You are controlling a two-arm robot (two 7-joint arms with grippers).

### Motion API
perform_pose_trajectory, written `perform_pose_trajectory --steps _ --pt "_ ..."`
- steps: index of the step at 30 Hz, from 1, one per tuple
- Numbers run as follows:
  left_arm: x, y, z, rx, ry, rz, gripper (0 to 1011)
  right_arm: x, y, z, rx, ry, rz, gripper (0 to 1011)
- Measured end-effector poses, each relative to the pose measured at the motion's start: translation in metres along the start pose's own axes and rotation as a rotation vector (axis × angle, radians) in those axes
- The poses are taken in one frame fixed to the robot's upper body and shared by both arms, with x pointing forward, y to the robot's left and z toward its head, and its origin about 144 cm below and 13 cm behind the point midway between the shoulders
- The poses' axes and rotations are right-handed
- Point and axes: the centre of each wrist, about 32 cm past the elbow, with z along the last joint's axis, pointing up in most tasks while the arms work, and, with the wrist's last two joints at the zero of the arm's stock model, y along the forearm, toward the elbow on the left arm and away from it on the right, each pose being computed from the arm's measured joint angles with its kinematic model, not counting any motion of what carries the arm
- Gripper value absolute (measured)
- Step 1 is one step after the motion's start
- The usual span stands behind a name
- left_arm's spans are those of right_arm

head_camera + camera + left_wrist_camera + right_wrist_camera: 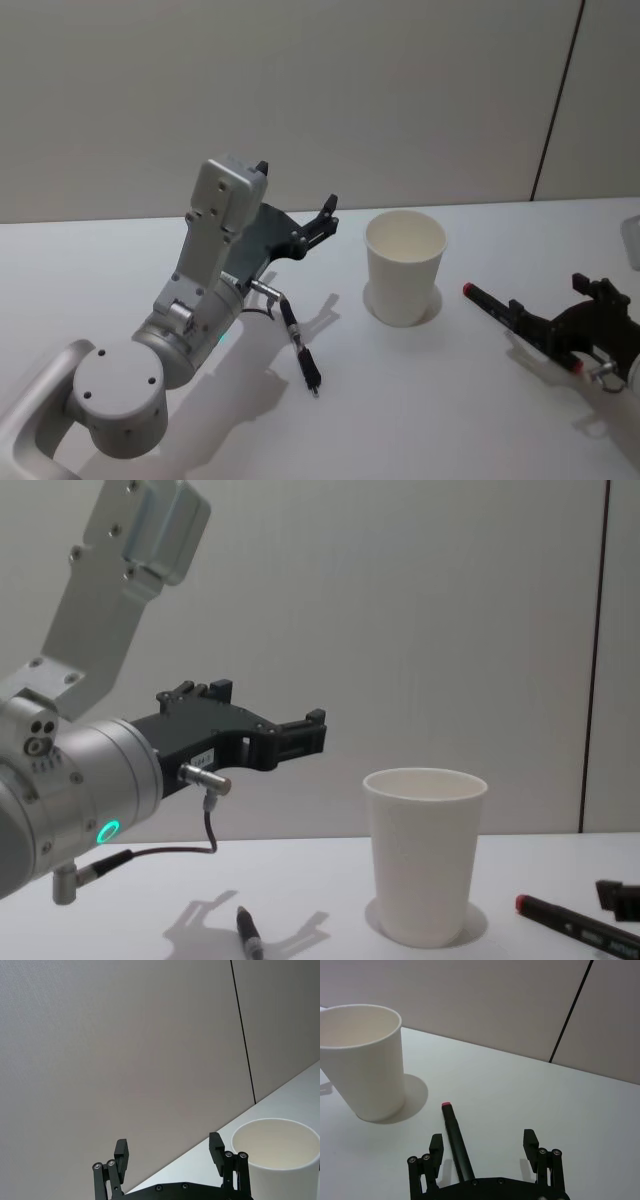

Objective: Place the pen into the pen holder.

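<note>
Now we see our right claw [483,1139] spread around the pen [455,1140], lying flat near the counter's [450,420] right edge, apart from the upright pen holder [405,265]; our left claw [169,1144] hangs spread, empty.

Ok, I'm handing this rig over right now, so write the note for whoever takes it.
Left gripper: open, empty, raised beside the pen holder.
Right gripper: open, low at the table, fingers either side of the pen, not closed on it.
Pen lies flat on the table, right of the upright pen holder.
Done: right gripper lined up. Left: grasp, lift, drop pen in pen holder.
</note>
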Motion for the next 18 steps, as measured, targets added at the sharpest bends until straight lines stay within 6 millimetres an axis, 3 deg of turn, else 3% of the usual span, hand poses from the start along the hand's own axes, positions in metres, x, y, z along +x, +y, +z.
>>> perform_pose_trajectory --steps 18 --pt "0.000 0.000 0.000 0.000 0.000 0.000 1001 -0.005 0.017 0.003 -0.069 -0.013 0.019 1001"
